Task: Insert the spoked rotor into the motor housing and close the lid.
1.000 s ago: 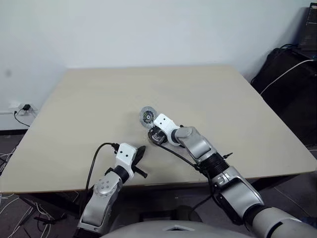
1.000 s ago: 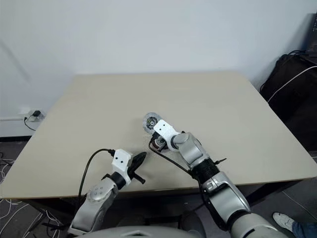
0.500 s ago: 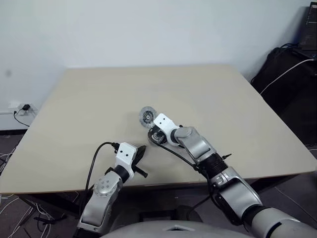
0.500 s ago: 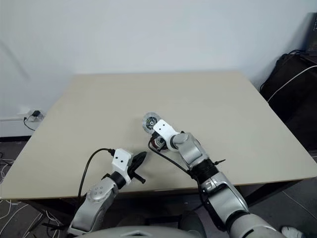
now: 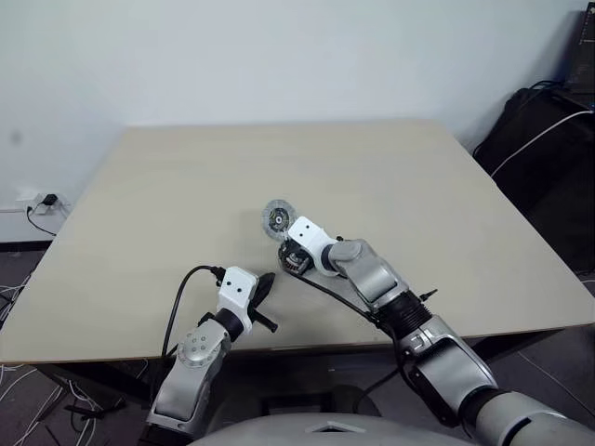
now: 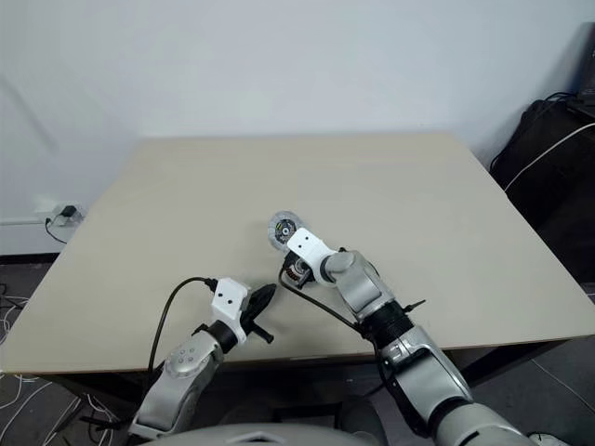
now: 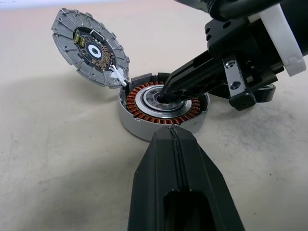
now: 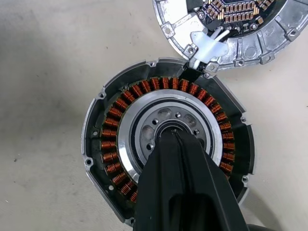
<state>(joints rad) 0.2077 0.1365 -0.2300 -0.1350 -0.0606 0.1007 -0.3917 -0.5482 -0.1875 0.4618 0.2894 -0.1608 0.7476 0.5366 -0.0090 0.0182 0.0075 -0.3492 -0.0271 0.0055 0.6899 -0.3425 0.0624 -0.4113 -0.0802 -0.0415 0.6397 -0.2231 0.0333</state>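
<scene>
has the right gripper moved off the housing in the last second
No. The right gripper is still shut with its tips in the centre of the motor housing, just in front of the propped lid, as before.

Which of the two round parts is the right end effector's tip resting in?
The housing, the one with the copper coil ring; the shut right end effector sits at its centre. The lid stands tilted open beside it.

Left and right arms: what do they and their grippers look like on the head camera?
Both arms have silver-grey metallic segments with black joints. Each wrist ends in a white block carrying two black tapered fingers: the left gripper and the right gripper. A black cable loops from the left wrist block back along the forearm; another black cable runs along the right forearm. The left forearm shows small round screw holes.
</scene>
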